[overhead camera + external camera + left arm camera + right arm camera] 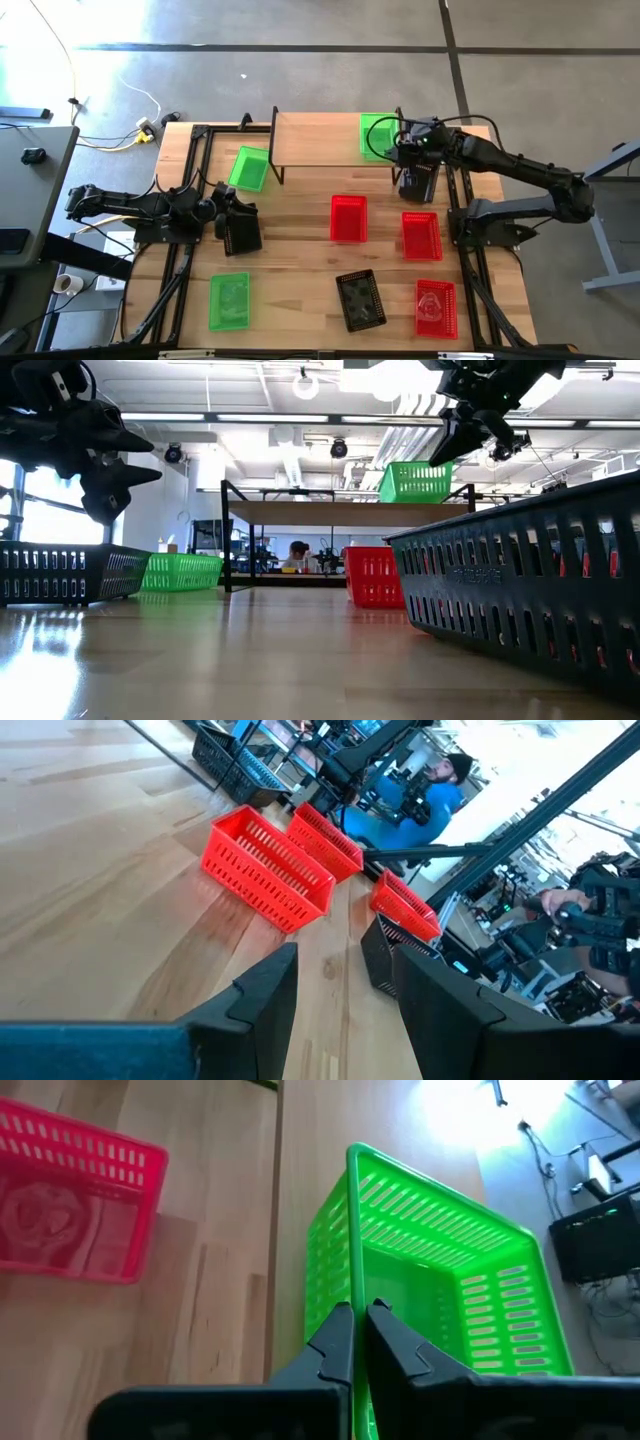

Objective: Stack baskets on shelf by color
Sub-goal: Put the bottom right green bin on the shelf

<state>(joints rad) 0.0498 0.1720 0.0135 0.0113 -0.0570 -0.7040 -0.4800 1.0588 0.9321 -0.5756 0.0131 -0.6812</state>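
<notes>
High view: one green basket is seen on the shelf, right end; the others are scattered on the table.
Right wrist view: the right gripper is clamped on its near rim.
Left wrist view: the left gripper is held open, empty.
Handling: light, stiff lattice is judged; rim grip is advised.

Legible text: none. Red basket, off to one side of the right gripper: faint swirl-like shape on its floor, no lettering seen.
</notes>
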